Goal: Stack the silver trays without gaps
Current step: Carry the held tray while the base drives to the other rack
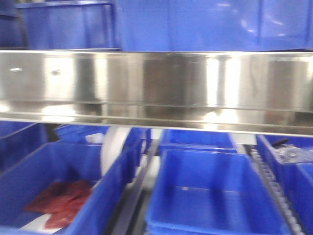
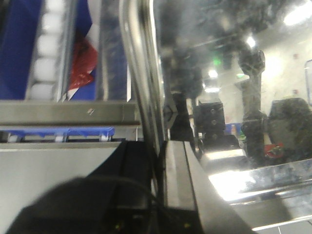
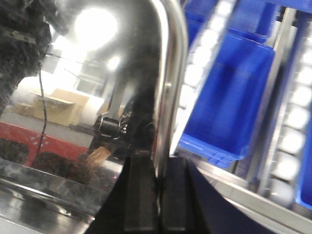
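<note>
In the left wrist view a silver tray fills the right side, its mirror-like face reflecting the room and its thin rounded rim running up the middle. My left gripper is shut on that rim, one finger on each side. In the right wrist view a silver tray fills the left side, and my right gripper is shut on its curved rim. I cannot tell whether both hold the same tray. Neither gripper shows in the front view.
A wide brushed-steel rail spans the front view. Blue bins stand below it in rows, with one holding something red. Roller tracks run between bins and also show in the right wrist view.
</note>
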Motion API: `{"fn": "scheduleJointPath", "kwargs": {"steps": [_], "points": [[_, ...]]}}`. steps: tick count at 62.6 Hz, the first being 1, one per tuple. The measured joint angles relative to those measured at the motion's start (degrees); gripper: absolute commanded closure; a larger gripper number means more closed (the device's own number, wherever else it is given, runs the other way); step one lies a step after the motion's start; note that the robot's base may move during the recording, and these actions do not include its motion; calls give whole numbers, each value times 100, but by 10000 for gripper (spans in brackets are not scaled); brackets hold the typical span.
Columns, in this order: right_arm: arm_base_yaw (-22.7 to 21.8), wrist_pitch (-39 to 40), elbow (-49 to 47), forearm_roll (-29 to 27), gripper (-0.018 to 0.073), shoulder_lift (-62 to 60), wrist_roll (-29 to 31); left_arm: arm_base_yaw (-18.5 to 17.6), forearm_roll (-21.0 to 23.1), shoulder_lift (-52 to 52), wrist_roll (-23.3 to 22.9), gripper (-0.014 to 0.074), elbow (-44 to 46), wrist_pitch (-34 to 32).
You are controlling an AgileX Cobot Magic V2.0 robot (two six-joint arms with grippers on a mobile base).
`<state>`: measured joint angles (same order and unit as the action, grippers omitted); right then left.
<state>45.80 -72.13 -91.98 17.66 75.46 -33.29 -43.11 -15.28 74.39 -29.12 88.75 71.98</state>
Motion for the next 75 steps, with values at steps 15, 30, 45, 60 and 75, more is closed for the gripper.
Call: {"fn": "scheduleJointPath", "kwargs": {"steps": [15,30,45,60,75], "points": [[0,0,0,4,537,0,0,0,0,0,0,645,0,0],[0,0,0,4,537,0,0,0,0,0,0,645,0,0],[0,0,0,4,537,0,0,0,0,0,0,645,0,0],[0,0,0,4,537,0,0,0,0,0,0,645,0,0],[0,0,0,4,537,0,0,0,0,0,0,645,0,0]]}}
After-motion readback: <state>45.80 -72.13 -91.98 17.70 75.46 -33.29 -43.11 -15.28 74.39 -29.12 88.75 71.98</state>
